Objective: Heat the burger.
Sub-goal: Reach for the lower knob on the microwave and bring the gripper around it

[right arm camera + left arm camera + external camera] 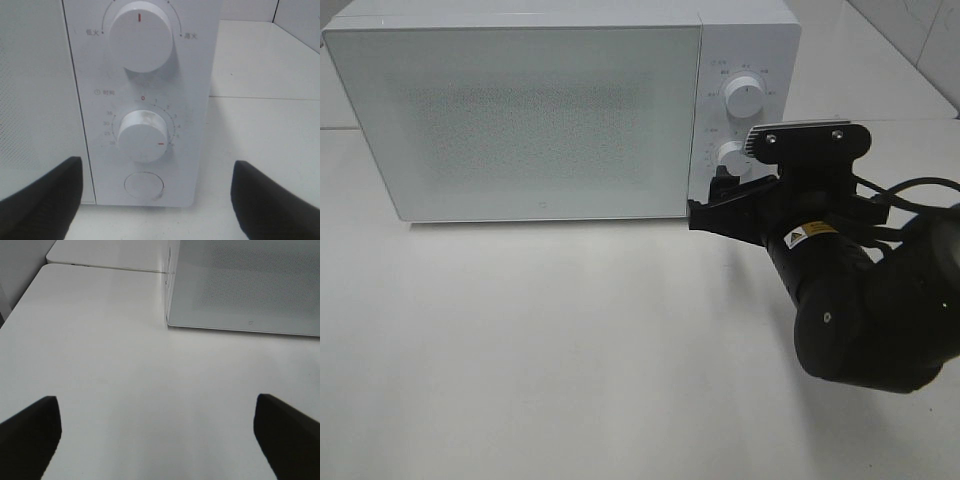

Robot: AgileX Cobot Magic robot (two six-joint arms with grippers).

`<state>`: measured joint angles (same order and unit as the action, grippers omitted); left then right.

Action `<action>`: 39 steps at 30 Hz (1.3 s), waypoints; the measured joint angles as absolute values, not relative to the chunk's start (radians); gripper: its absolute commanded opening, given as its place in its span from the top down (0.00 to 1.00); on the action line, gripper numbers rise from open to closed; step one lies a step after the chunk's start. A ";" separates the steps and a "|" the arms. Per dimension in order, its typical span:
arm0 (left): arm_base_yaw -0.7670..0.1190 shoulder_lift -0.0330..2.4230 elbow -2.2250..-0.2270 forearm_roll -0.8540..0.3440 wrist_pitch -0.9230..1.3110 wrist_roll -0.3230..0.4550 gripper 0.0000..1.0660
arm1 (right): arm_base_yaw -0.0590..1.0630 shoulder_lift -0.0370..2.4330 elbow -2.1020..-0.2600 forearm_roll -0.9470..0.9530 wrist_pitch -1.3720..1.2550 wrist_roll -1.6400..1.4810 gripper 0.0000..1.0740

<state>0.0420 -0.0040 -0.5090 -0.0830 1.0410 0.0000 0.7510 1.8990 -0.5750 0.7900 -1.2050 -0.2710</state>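
Note:
The burger is not in view. The white microwave (540, 110) stands at the back of the table with its door (530, 120) shut; its frosted front hides the inside. My right gripper (712, 203) is open, right in front of the control panel and touching nothing. In the right wrist view its fingers (40, 200) stand either side of the timer knob (144, 136), whose red mark points to about 5. The power knob (141, 35) is above it and a round button (144, 185) below. My left gripper (157, 440) is open and empty over the bare table.
The white table (570, 340) stretches in front of the microwave. The microwave's lower left corner (172, 322) shows in the left wrist view. The right arm's black body (860, 310) hangs over the table's right side. A seam between two tabletops (100, 267) runs behind.

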 measured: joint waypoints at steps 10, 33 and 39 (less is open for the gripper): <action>0.042 -0.004 -0.509 -0.083 1.041 0.000 0.06 | 0.701 1.961 -0.679 0.750 -1.197 -0.271 0.29; 0.042 -0.004 -0.509 -0.083 1.041 0.000 0.06 | 0.661 2.074 -0.804 0.718 -1.144 -0.272 0.29; 0.042 -0.004 -0.509 -0.083 1.041 0.000 0.06 | 0.643 2.075 -0.805 0.702 -1.144 -0.272 0.29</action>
<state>0.0420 -0.0040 -0.5090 -0.0830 1.0410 0.0000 0.6430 2.0750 -0.8050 0.7020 -1.1440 -0.2720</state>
